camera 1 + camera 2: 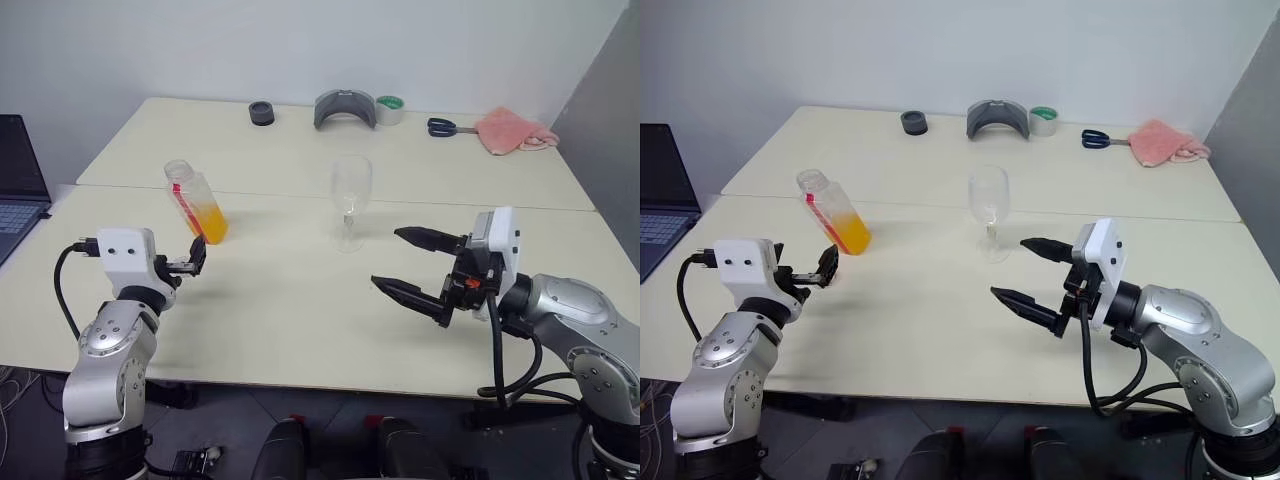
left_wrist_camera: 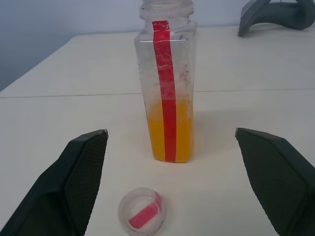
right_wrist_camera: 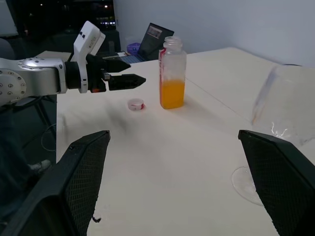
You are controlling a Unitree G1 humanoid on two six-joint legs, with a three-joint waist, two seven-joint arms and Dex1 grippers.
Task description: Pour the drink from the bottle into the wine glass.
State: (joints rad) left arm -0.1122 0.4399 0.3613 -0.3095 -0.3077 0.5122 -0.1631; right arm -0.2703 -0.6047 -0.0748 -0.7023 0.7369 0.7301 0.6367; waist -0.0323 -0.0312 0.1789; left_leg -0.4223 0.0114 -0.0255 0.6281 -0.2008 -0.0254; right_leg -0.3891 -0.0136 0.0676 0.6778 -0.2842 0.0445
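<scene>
Both our grippers, left gripper (image 1: pixel 197 256) and right gripper (image 1: pixel 408 264), stand released; the uncapped bottle (image 1: pixel 196 203) near the table's (image 1: pixel 300 330) left edge could tip and spill if grasped off-centre

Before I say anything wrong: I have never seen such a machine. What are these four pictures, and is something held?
It is a humanoid robot with two arms. Two pictures look down from its head; two look from its wrists, along black fingers. On the table stand a bottle half full of orange drink, uncapped, its cap lying beside it, and an empty wine glass. The left gripper faces the bottle; the right gripper is near the glass. Both are open and hold nothing.
</scene>
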